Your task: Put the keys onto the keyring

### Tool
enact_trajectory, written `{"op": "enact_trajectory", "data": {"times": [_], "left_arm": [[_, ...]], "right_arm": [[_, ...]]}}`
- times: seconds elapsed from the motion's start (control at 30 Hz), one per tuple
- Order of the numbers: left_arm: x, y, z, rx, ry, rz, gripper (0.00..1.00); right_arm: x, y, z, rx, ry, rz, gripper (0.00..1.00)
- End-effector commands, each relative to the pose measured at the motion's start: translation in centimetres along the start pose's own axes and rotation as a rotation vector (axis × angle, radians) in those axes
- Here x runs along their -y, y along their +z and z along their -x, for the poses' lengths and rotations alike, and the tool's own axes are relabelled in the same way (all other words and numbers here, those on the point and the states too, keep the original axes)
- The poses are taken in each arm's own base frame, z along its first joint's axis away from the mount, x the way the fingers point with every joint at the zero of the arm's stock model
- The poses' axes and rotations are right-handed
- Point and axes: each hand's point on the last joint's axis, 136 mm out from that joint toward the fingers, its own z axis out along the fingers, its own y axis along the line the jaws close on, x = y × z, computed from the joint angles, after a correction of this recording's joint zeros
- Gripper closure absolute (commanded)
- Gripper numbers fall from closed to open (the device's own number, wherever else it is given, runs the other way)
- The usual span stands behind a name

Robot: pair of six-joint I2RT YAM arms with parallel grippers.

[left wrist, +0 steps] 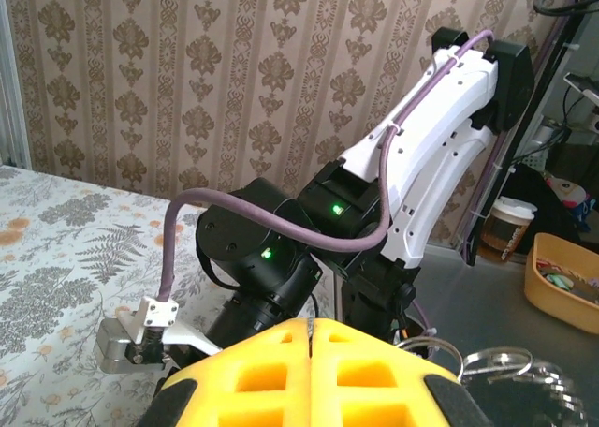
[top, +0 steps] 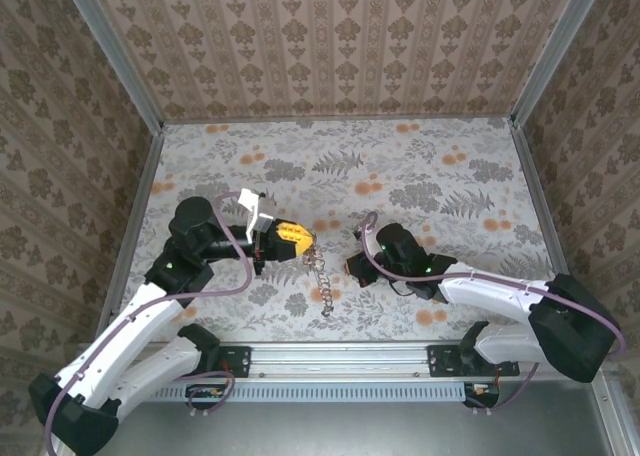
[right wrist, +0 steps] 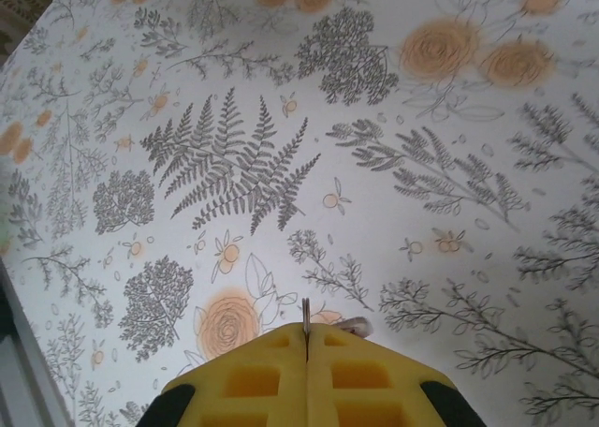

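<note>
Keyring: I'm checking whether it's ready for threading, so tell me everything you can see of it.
The keyring looks like a thin, grey-brown linked strand, hanging limp above the flowered table. It runs from the yellow tips of the left gripper down toward the table, ending in a small loop. Silvery wire rings show beside those shut pads, which hold it.

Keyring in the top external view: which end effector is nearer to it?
Left. The left end effector is at the upper end of the keyring, whose metal rings lie right beside its shut tips. The right end effector is off to the keyring's right, with bare table between them.
</note>
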Motion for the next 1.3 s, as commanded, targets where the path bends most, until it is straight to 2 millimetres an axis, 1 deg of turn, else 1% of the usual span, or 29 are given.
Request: {"op": "enact_trajectory", "data": {"times": [0.0,0.13,0.2,0.27,0.33,0.4,0.43,0.47,0.53,0.57,0.63,0.7,0.77,0.83,0.9,0.93,1.07,1.13,1.23,1.27], "left_arm": [[-0.1,-0.3,0.3,0.012,0.067,0.022,1.00],[-0.4,-0.3,-0.3,-0.003,0.059,0.031,1.00],[-0.3,-0.2,-0.4,-0.005,0.060,0.025,1.00],[-0.1,-0.2,-0.4,-0.006,0.057,0.012,1.00],[0.2,-0.1,-0.4,-0.002,0.054,-0.013,1.00],[0.5,0.0,-0.5,0.004,0.049,-0.039,1.00],[0.7,0.0,-0.5,0.006,0.046,-0.050,1.00],[0.8,0.1,-0.4,0.009,0.049,-0.061,1.00],[1.2,0.1,-0.3,0.014,0.048,-0.086,1.00],[1.3,0.2,-0.3,0.014,0.045,-0.099,1.00],[1.3,0.4,-0.3,0.012,0.040,-0.113,1.00],[1.4,0.5,-0.3,0.009,0.037,-0.119,1.00],[1.1,0.6,-0.6,-0.001,0.034,-0.102,1.00],[0.3,0.6,-1.1,-0.025,0.025,-0.058,1.00],[-1.5,0.7,-2.2,-0.067,-0.005,0.034,1.00],[-2.9,0.7,-3.0,-0.101,-0.026,0.106,1.00],[-6.3,0.4,-7.3,-0.267,-0.116,0.284,1.00],[-7.5,0.1,-9.7,-0.340,-0.151,0.363,1.00],[-8.5,-0.4,-13.4,-0.470,-0.190,0.456,1.00],[-8.7,-0.4,-14.4,-0.505,-0.206,0.473,1.00]], "right_arm": [[-0.8,0.2,0.4,0.009,0.050,0.049,0.91],[-1.6,-0.7,1.6,0.038,0.011,0.070,0.77],[-2.4,-1.8,2.5,0.060,-0.032,0.085,0.66],[-3.4,-3.3,3.8,0.096,-0.095,0.098,0.55],[-4.8,-5.1,5.4,0.158,-0.169,0.123,0.51],[-7.2,-7.7,7.3,0.266,-0.260,0.199,0.50],[-8.8,-9.2,8.2,0.338,-0.308,0.258,0.49],[-10.4,-10.8,8.9,0.409,-0.354,0.322,0.48],[-12.7,-13.4,9.9,0.543,-0.420,0.414,0.45],[-13.5,-14.3,10.2,0.587,-0.444,0.454,0.44],[-14.7,-15.0,10.5,0.618,-0.474,0.513,0.45],[-15.4,-15.0,10.7,0.621,-0.484,0.540,0.46],[-15.6,-14.8,10.6,0.615,-0.483,0.554,0.46],[-15.5,-14.6,10.5,0.607,-0.475,0.551,0.46],[-14.6,-13.9,10.2,0.585,-0.453,0.509,0.46],[-14.0,-13.4,10.0,0.567,-0.436,0.478,0.46],[-11.5,-11.7,8.2,0.498,-0.355,0.388,0.45],[-10.1,-11.2,7.2,0.475,-0.310,0.344,0.43],[-7.7,-10.5,5.7,0.435,-0.257,0.243,0.37],[-7.0,-10.4,5.3,0.424,-0.247,0.213,0.35]]}}
